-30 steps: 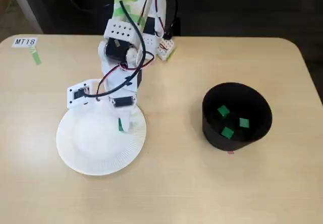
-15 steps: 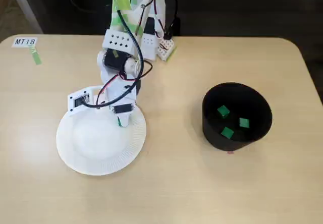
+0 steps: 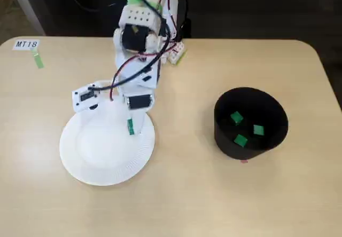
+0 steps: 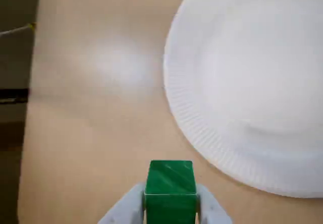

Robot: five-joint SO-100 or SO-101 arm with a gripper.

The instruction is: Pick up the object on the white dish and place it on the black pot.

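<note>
- While the arm leans out over the bench [image 3: 176,194], the gripper [image 3: 131,127] is clamped on a green block [image 3: 130,126], and the wrist view shows that block [image 4: 170,183] pinched squarely between the two pale fingers [image 4: 132,204].
- The landmark here is the white dish [image 3: 101,162]: in the fixed view the held block sits above its upper right rim, and the dish surface itself lies bare!
- From the wrist view, the dish [image 4: 202,133] fills the upper right, its ribbed rim curving past just right of the block, with plain bench [image 4: 91,133] to the left.
- Right of the dish, well apart, stands the black pot [image 3: 227,135], open-topped, with three green blocks [image 3: 241,140] lying on its floor.
- Between dish and pot runs a broad strip of bare bench.
- The pot keeps clear of the bench's right edge; the dish keeps clear of the left.
- Far up-left of the dish, a paper label [image 3: 26,44] sits near the bench corner.
</note>
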